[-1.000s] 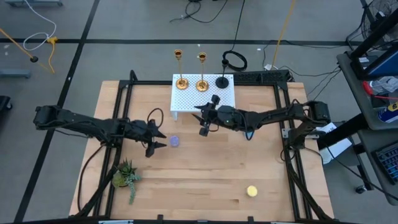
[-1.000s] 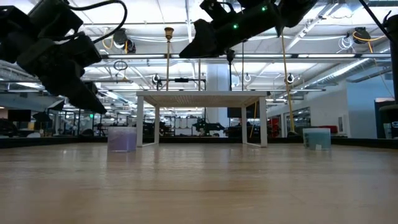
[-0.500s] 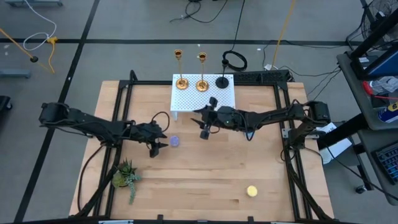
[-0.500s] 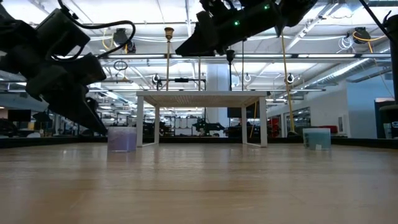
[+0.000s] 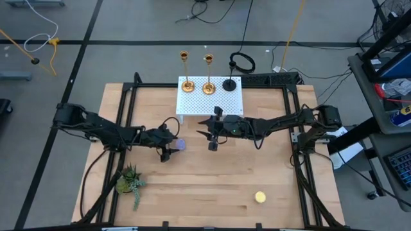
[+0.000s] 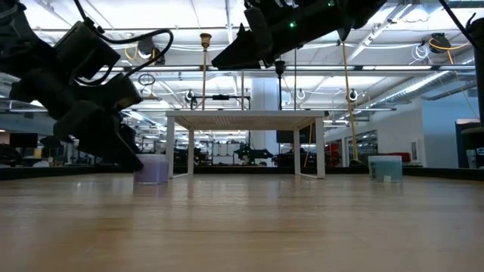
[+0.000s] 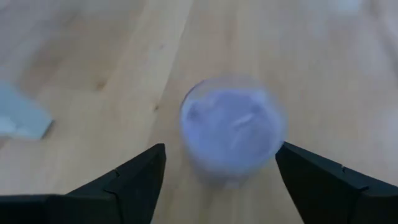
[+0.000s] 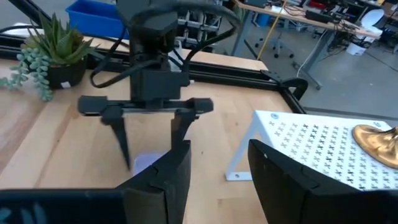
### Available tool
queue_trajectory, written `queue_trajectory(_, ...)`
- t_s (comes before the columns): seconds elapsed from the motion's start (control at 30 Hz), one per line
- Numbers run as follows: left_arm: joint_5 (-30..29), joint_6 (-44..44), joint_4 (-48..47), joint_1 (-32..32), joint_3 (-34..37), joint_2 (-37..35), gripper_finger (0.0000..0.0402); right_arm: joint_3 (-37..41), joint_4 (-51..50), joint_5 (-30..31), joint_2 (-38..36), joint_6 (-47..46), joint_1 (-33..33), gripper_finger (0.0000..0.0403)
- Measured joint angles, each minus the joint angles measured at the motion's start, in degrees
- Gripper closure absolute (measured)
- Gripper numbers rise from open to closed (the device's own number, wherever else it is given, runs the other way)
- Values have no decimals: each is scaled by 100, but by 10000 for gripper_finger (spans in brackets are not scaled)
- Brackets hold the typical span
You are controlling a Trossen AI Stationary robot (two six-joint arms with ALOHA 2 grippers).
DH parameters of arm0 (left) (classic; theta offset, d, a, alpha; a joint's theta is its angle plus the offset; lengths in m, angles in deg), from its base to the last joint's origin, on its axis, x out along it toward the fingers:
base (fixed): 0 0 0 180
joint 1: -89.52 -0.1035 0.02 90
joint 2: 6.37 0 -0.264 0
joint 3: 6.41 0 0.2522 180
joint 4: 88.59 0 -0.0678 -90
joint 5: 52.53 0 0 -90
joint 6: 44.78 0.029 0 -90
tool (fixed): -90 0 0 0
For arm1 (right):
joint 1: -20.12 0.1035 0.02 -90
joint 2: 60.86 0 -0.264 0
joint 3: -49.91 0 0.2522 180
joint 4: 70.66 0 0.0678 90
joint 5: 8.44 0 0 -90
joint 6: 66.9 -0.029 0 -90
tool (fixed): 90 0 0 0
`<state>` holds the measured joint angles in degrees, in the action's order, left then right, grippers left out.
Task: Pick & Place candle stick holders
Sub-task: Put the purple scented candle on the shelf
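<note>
Three candle stick holders stand on their bases on the white perforated stand (image 5: 212, 99) at the table's far edge: two gold (image 5: 187, 83) (image 5: 209, 85) and one black (image 5: 230, 83). My left gripper (image 5: 170, 152) is open, low over the table. In the left wrist view (image 7: 221, 149) its fingers stand on either side of a small purple round piece (image 7: 233, 134) without touching it. My right gripper (image 5: 212, 142) is open and empty above the table, just in front of the stand; the right wrist view (image 8: 217, 168) looks at the left gripper.
A green plant sprig (image 5: 130, 181) lies at the near left and a yellow round piece (image 5: 260, 197) at the near right. A blue round piece (image 6: 386, 167) shows in the low view. Bare wood lies in the table's middle (image 5: 218, 173).
My left gripper has gone toward the table's right edge and down, up to the purple piece, so that its fingers now stand on either side of it. My right gripper has shifted a little toward the near edge. The candle stick holders have not moved.
</note>
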<state>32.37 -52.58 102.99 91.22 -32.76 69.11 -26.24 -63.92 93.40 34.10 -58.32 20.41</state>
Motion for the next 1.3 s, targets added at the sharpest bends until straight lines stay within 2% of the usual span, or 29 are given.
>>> queue_trajectory(0.13, 320, 17, 528, 3, -2, 242, 66, -2, -7, -5, 0, 199, -1, 247)
queue_trajectory(0.27, 208, 136, 850, 4, -3, 509, 54, 0, -204, -11, 0, 205, 0, 244)
queue_trajectory(0.7, 9, 469, 1719, 0, -8, 1365, 53, 2, -459, -4, 2, 133, 130, 165)
queue_trajectory(1.07, -98, 434, 1982, 0, -16, 1468, 53, 2, -459, 2, 2, 4, 133, 166)
queue_trajectory(1.17, -98, 436, 1983, 0, -16, 1468, 66, 2, -459, 2, 2, 4, 133, 166)
queue_trajectory(1.3, -49, 434, 1981, 0, -15, 1468, 111, 2, -457, 4, 2, 4, 133, 167)
